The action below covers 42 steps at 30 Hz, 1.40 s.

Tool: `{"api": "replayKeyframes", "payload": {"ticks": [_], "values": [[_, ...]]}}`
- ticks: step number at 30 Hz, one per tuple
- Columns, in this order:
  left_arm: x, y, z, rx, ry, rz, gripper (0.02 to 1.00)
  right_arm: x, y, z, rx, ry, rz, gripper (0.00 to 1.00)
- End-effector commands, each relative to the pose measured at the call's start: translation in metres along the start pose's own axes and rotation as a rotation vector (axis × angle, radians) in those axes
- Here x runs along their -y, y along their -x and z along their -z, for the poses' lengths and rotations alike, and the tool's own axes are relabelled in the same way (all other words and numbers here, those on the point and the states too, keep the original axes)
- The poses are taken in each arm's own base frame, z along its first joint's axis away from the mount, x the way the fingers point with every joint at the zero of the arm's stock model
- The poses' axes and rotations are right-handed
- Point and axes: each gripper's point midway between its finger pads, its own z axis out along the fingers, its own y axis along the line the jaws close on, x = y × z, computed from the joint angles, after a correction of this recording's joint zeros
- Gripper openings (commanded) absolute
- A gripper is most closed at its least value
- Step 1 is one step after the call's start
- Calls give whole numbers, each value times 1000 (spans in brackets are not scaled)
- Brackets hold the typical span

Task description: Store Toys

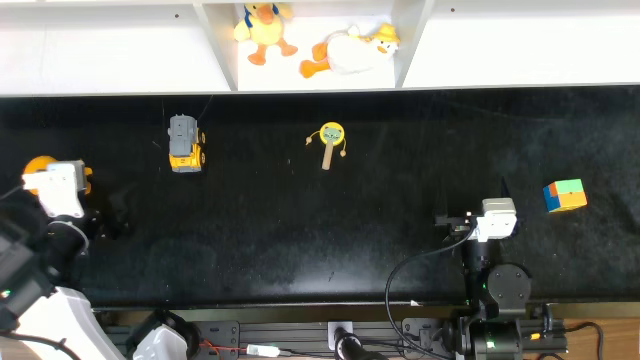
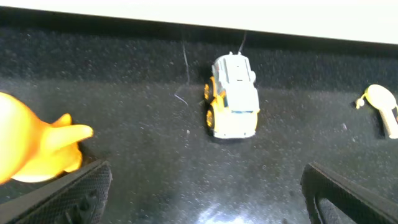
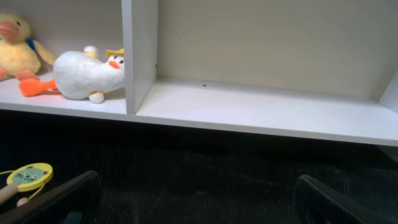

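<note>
A yellow-and-grey toy truck [image 1: 184,143] [image 2: 233,102] stands on the black table ahead of my left gripper [image 1: 58,190] [image 2: 205,190], which is open and holds nothing. An orange soft toy [image 1: 40,166] [image 2: 37,149] lies right beside the left gripper, outside its fingers. A small yellow rattle drum with a wooden handle [image 1: 330,142] [image 3: 26,178] [image 2: 384,107] lies mid-table. A multicoloured cube [image 1: 565,195] sits at the far right. My right gripper [image 1: 495,220] [image 3: 196,196] is open and empty, raised well over the table and facing the shelf.
A white shelf unit [image 1: 320,82] [image 3: 261,112] runs along the table's back edge. Its middle compartment holds a yellow duck plush [image 1: 264,28] [image 3: 15,53] and a white goose plush [image 1: 350,50] [image 3: 87,74]. A white divider wall [image 3: 140,56] separates it from the bay facing the right gripper.
</note>
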Motion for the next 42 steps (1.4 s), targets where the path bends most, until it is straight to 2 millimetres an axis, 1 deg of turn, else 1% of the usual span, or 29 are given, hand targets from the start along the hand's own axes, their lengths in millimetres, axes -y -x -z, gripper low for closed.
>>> {"api": "replayKeyframes", "payload": {"ticks": [1, 3, 6, 8, 11, 12, 13, 14, 17, 18, 19, 21, 25, 28, 31, 37, 42], "values": [[-24, 5, 9, 55, 6, 3, 996, -2, -4, -1, -2, 9, -8, 993], [-44, -3, 13, 47, 58, 56, 996, -2, -4, -1, -2, 9, -8, 993], [-66, -13, 21, 22, 133, 108, 996, -2, -4, -1, -2, 9, -8, 993], [-83, -22, 27, -34, 225, 114, 998, -2, -4, -1, -2, 9, -8, 993], [-102, -29, 33, -110, 326, 102, 998, -2, -4, -1, -2, 9, -8, 996], [-105, -29, 33, -118, 335, 100, 998, -2, -4, -1, -2, 9, -8, 996], [-111, -29, 32, -130, 349, 98, 996, -2, -4, -1, -2, 9, -8, 996], [-121, -28, 30, -136, 364, 93, 998, -2, -4, -1, -2, 9, -8, 996], [-140, -26, 23, -134, 377, 81, 996, -2, -4, -1, -2, 9, -8, 993], [-152, -23, 15, -135, 379, 68, 998, -2, -4, -1, -2, 9, -8, 993], [-155, -21, 11, -138, 377, 61, 998, -2, -4, -1, -2, 9, -8, 996], [-159, -15, 2, -149, 366, 31, 998, -2, -4, -1, -2, 9, -8, 996], [-156, -1, -25, -204, 330, -71, 998, -2, -4, -1, -2, 9, -8, 996], [-157, 3, -35, -249, 351, -109, 998, -2, -4, -1, -2, 9, -8, 996], [-159, 4, -39, -257, 357, -118, 993, -2, -4, -1, -2, 9, -8, 996], [-162, -13, -40, -317, 359, -83, 998, -2, -4, -1, -2, 9, -8, 996], [-163, -17, -43, -329, 353, -76, 991, -2, -4, -1, -2, 9, -8, 996]]}}
